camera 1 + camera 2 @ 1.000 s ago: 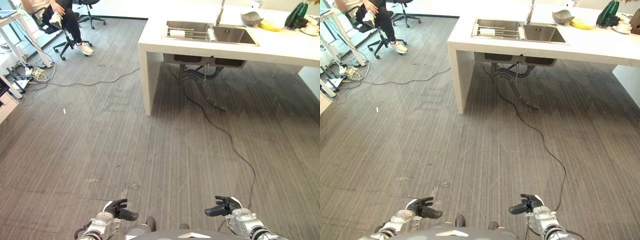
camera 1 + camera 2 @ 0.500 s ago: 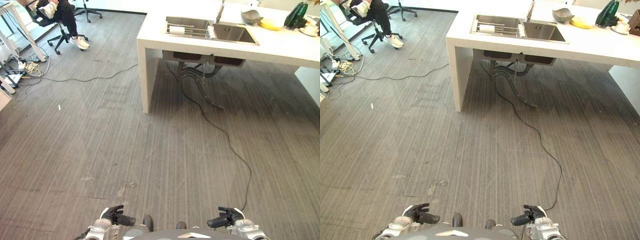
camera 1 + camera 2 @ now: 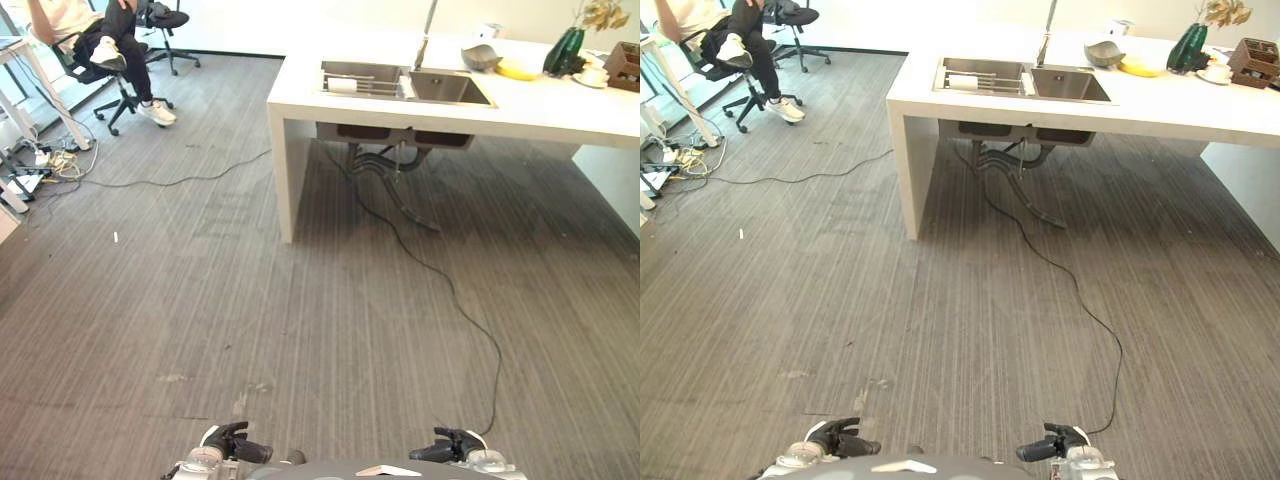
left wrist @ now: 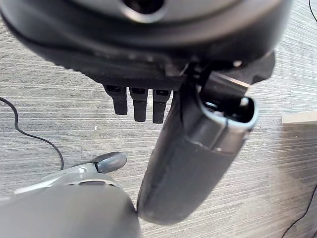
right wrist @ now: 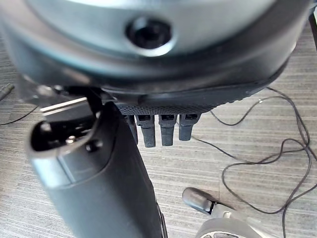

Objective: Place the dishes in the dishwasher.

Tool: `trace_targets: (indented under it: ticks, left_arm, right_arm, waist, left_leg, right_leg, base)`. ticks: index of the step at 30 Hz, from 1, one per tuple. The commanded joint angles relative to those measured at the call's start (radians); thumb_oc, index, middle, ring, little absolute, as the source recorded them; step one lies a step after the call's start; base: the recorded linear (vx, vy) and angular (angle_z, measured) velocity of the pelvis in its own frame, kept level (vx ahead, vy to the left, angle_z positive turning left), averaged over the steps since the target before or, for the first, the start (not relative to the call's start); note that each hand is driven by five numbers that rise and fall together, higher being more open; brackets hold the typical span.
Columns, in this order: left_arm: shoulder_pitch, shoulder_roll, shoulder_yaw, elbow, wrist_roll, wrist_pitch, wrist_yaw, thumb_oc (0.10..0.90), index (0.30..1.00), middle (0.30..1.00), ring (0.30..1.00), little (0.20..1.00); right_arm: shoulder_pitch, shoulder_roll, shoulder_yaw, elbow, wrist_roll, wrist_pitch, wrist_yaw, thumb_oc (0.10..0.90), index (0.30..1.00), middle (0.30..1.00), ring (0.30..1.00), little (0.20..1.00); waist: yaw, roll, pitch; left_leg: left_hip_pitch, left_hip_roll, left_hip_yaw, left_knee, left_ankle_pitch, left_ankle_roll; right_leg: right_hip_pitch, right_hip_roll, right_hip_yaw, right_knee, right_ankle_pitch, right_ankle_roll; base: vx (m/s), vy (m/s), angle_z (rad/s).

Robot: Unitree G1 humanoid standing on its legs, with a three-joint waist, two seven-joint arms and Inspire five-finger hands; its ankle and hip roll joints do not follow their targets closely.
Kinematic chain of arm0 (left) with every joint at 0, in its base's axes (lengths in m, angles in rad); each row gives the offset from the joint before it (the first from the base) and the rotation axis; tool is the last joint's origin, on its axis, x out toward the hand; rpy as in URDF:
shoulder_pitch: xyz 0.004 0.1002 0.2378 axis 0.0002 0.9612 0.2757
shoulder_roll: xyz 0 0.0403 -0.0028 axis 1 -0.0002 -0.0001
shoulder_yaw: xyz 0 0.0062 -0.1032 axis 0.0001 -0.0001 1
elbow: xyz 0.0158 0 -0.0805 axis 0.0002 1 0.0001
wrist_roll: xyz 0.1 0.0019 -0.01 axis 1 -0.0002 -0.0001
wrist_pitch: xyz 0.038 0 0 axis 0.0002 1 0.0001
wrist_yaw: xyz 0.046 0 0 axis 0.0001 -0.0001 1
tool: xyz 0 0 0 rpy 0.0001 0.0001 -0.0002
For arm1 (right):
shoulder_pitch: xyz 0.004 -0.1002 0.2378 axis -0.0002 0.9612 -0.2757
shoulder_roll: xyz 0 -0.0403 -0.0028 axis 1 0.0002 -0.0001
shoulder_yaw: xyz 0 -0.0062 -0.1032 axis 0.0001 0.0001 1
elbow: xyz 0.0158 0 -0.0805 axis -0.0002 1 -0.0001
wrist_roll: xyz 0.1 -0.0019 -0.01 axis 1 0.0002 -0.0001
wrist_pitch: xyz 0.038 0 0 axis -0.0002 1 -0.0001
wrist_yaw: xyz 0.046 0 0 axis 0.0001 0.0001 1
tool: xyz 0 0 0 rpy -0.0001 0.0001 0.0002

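The dishes are far ahead on the white counter (image 3: 560, 105): a grey bowl (image 3: 481, 57), a yellow dish (image 3: 517, 70) beside it and a cup on a saucer (image 3: 590, 76). A white item (image 3: 342, 85) lies on the rack over the sink (image 3: 440, 88). My left hand (image 3: 232, 445) and right hand (image 3: 450, 447) hang low over the grey floor, far from the counter. Both are open with relaxed fingers and empty. The left wrist view has the left thumb (image 4: 193, 153) over bare floor, and the right wrist view has the right thumb (image 5: 94, 178) the same way.
A black cable (image 3: 440, 275) runs across the floor from under the sink towards my right side. A person sits on an office chair (image 3: 120, 55) at the far left, near a desk and loose cables (image 3: 60, 160). A dark green vase (image 3: 558, 50) and a brown holder (image 3: 625, 65) stand on the counter.
The camera has shifted, so more of the counter's right end is in view. Both hands sit lower in the picture, still empty.
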Motion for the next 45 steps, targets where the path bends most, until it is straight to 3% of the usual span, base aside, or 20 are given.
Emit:
trace_targets:
  ticks: [1,9,12,16,18,21,25,26,30,31,33,34,35,36,37,38,41,42,44,45]
  left_arm:
    - [-0.081,-0.032,-0.035,0.029,-0.018,-0.03,-0.011,0.8,0.9,0.9,0.9,0.9]
    - [-0.108,-0.026,-0.051,-0.045,-0.065,-0.03,-0.019,0.8,0.9,0.9,0.9,0.9]
    - [-0.129,-0.003,-0.103,-0.128,-0.01,-0.026,-0.01,0.8,0.9,0.9,0.9,0.9]
    - [-0.134,0.008,-0.116,-0.172,-0.011,-0.02,-0.006,0.8,0.9,0.9,0.9,0.9]
    - [-0.133,0.011,-0.12,-0.195,-0.014,-0.017,-0.007,0.8,0.9,0.9,0.9,0.9]
    - [-0.139,0.023,-0.117,-0.227,-0.021,-0.015,-0.001,0.8,0.9,0.9,0.9,0.9]
    - [-0.155,0.035,-0.097,-0.226,-0.045,-0.018,0.008,0.8,0.9,0.9,0.9,0.9]
    - [-0.152,0.042,-0.086,-0.227,-0.056,-0.021,0.012,0.8,0.9,0.9,0.9,0.9]
    - [-0.142,0.068,-0.074,-0.27,-0.087,-0.023,0.017,0.8,0.9,0.9,0.9,0.9]
    - [-0.143,0.069,-0.072,-0.276,-0.1,-0.023,0.013,0.8,0.9,0.9,0.9,0.9]
    - [-0.13,0.077,-0.067,-0.313,-0.133,-0.02,0.002,0.8,0.9,0.9,0.9,0.9]
    - [-0.13,0.078,-0.067,-0.313,-0.133,-0.019,0.002,0.8,0.9,0.9,0.9,0.9]
    - [-0.13,0.086,-0.072,-0.378,-0.167,-0.008,0.006,0.8,0.9,0.9,0.9,0.9]
    - [-0.132,0.085,-0.072,-0.402,-0.181,-0.005,0.007,0.8,0.9,0.9,0.9,0.9]
    - [-0.133,0.086,-0.072,-0.403,-0.181,-0.004,0.007,0.8,0.9,0.9,0.9,0.9]
    - [-0.14,0.084,-0.072,-0.438,-0.207,-0.003,0.014,0.8,0.9,0.9,0.9,0.9]
    - [-0.112,0.08,-0.059,-0.487,-0.23,-0.007,0.008,0.8,0.9,0.9,0.9,0.9]
    - [-0.105,0.085,-0.05,-0.499,-0.244,-0.01,0.002,0.8,0.9,0.9,0.9,0.9]
    - [-0.104,0.085,-0.05,-0.5,-0.244,-0.01,0.002,0.8,0.9,0.9,0.9,0.9]
    - [-0.103,0.087,-0.039,-0.502,-0.253,-0.018,0.006,0.8,0.9,0.9,0.9,0.9]
  right_arm:
    - [-0.073,-0.055,0.002,0.018,0.015,-0.018,0.002,0.8,0.9,0.9,0.9,0.9]
    - [-0.096,-0.057,-0.013,0.0,0.037,-0.012,0.004,0.8,0.9,0.9,0.9,0.9]
    - [-0.114,-0.066,-0.012,-0.019,0.046,-0.009,0.007,0.8,0.9,0.9,0.9,0.9]
    - [-0.12,-0.064,-0.008,-0.04,0.064,-0.011,0.008,0.8,0.9,0.9,0.9,0.9]
    - [-0.116,-0.065,-0.01,-0.04,0.07,-0.01,0.013,0.8,0.9,0.9,0.9,0.9]
    - [-0.116,-0.078,-0.01,-0.05,0.083,-0.014,0.009,0.8,0.9,0.9,0.9,0.9]
    - [-0.118,-0.088,-0.013,-0.037,0.086,-0.007,0.012,0.8,0.9,0.9,0.9,0.9]
    - [-0.112,-0.087,-0.011,-0.033,0.078,-0.004,0.018,0.8,0.9,0.9,0.9,0.9]
    - [-0.089,-0.101,0.01,-0.047,0.044,-0.005,0.038,0.8,0.9,0.9,0.9,0.9]
    - [-0.091,-0.106,0.018,-0.044,0.033,-0.003,0.042,0.8,0.9,0.9,0.9,0.9]
    - [-0.094,-0.117,0.034,-0.038,0.006,0.005,0.045,0.8,0.9,0.9,0.9,0.9]
    - [-0.094,-0.116,0.034,-0.038,0.006,0.005,0.045,0.8,0.9,0.9,0.9,0.9]
    - [-0.096,-0.131,0.043,-0.061,0.0,0.003,0.034,0.8,0.9,0.9,0.9,0.9]
    - [-0.105,-0.139,0.043,-0.072,0.001,0.004,0.026,0.8,0.9,0.9,0.9,0.9]
    - [-0.105,-0.139,0.043,-0.072,0.001,0.004,0.026,0.8,0.9,0.9,0.9,0.9]
    - [-0.126,-0.149,0.035,-0.065,-0.001,0.013,0.001,0.8,0.9,0.9,0.9,0.9]
    - [-0.128,-0.139,0.018,-0.046,0.015,0.016,-0.003,0.8,0.9,0.9,0.9,0.9]
    - [-0.133,-0.135,0.008,-0.032,0.032,0.012,-0.003,0.8,0.9,0.9,0.9,0.9]
    - [-0.133,-0.135,0.008,-0.031,0.032,0.012,-0.003,0.8,0.9,0.9,0.9,0.9]
    - [-0.145,-0.133,0.012,-0.026,0.033,0.01,-0.004,0.8,0.9,0.9,0.9,0.9]
  waist:
    - [0.026,-0.003,0.014]
    - [0.033,0.0,0.037]
    - [0.032,0.009,0.088]
    - [0.042,0.026,0.112]
    - [0.036,0.017,0.11]
    - [0.027,0.001,0.113]
    - [0.012,-0.008,0.117]
    - [0.007,-0.01,0.113]
    - [-0.002,-0.016,0.071]
    - [-0.001,-0.012,0.065]
    - [0.012,-0.007,0.055]
    - [0.007,-0.011,0.052]
    - [0.041,-0.016,0.078]
    - [0.056,-0.02,0.098]
    - [0.051,-0.026,0.095]
    - [0.083,-0.013,0.124]
    - [0.121,0.007,0.117]
    - [0.143,0.019,0.115]
    - [0.145,0.019,0.117]
    - [0.159,0.03,0.114]
  left_leg:
    - [0.021,0.046,-0.026,0.014,-0.083,-0.073]
    - [0.002,0.024,-0.038,0.078,-0.122,-0.03]
    - [-0.012,0.004,-0.055,0.139,-0.151,0.019]
    - [0.0,0.005,-0.057,0.149,-0.167,0.036]
    - [0.028,-0.005,-0.071,0.133,-0.18,0.033]
    - [0.06,-0.012,-0.122,0.109,-0.204,0.014]
    - [0.103,0.01,-0.182,0.102,-0.246,-0.028]
    - [0.124,0.02,-0.197,0.102,-0.259,-0.037]
    - [0.153,0.074,-0.234,0.16,-0.306,-0.065]
    - [0.139,0.096,-0.24,0.217,-0.297,-0.081]
    - [0.062,0.146,-0.242,0.439,-0.201,-0.094]
    - [0.055,0.142,-0.247,0.438,-0.196,-0.094]
    - [-0.088,0.165,-0.262,0.737,-0.045,-0.09]
    - [-0.161,0.157,-0.256,0.85,-0.003,-0.086]
    - [-0.168,0.15,-0.26,0.848,0.003,-0.085]
    - [-0.269,0.137,-0.219,0.921,-0.033,-0.072]
    - [-0.368,0.033,-0.165,0.758,-0.076,-0.063]
    - [-0.401,0.058,-0.121,0.579,-0.077,-0.069]
    - [-0.397,0.058,-0.118,0.578,-0.077,-0.069]
    - [-0.42,0.049,-0.117,0.465,-0.024,-0.076]
  right_leg:
    - [-0.055,-0.12,0.015,0.069,0.006,0.132]
    - [-0.134,-0.166,0.039,0.251,-0.028,0.145]
    - [-0.248,-0.209,0.068,0.511,0.05,0.166]
    - [-0.32,-0.227,0.029,0.647,0.064,0.165]
    - [-0.334,-0.221,-0.001,0.6,0.064,0.163]
    - [-0.355,-0.172,0.021,0.396,0.049,0.15]
    - [-0.424,-0.178,0.054,0.207,0.137,0.182]
    - [-0.444,-0.18,0.068,0.202,0.166,0.191]
    - [-0.458,-0.178,0.059,0.27,0.138,0.174]
    - [-0.447,-0.169,0.048,0.289,0.113,0.162]
    - [-0.378,-0.129,0.028,0.309,0.052,0.118]
    - [-0.38,-0.135,0.025,0.305,0.056,0.118]
    - [-0.302,-0.102,0.003,0.286,0.02,0.062]
    - [-0.268,-0.092,-0.008,0.265,0.007,0.04]
    - [-0.271,-0.098,-0.011,0.262,0.009,0.041]
    - [-0.222,-0.071,-0.02,0.241,-0.028,0.017]
    - [-0.166,-0.049,0.004,0.193,-0.047,0.033]
    - [-0.12,-0.033,0.013,0.163,-0.071,0.046]
    - [-0.118,-0.033,0.015,0.162,-0.071,0.046]
    - [-0.095,-0.016,0.027,0.143,-0.077,0.048]
  base:
    - [0.06,0.086,-0.06]
    - [0.0,0.114,-0.03]
    - [-0.04,0.187,-0.08]
    - [0.05,0.123,0.08]
    - [0.23,0.006,0.16]
    - [0.22,-0.111,0.25]
    - [0.31,-0.182,0.37]
    - [0.28,-0.117,0.21]
    - [0.41,-0.239,0.55]
    - [0.41,-0.343,0.71]
    - [0.36,-0.321,0.87]
    - [0.34,-0.43,0.73]
    - [0.21,-0.42,0.32]
    - [0.21,-0.42,0.08]
    - [0.16,-0.303,0.18]
    - [0.24,-0.209,0.28]
    - [0.44,-0.106,-0.06]
    - [0.37,-0.013,-0.47]
    - [0.2,0.001,-0.6]
    - [0.29,0.042,-0.53]
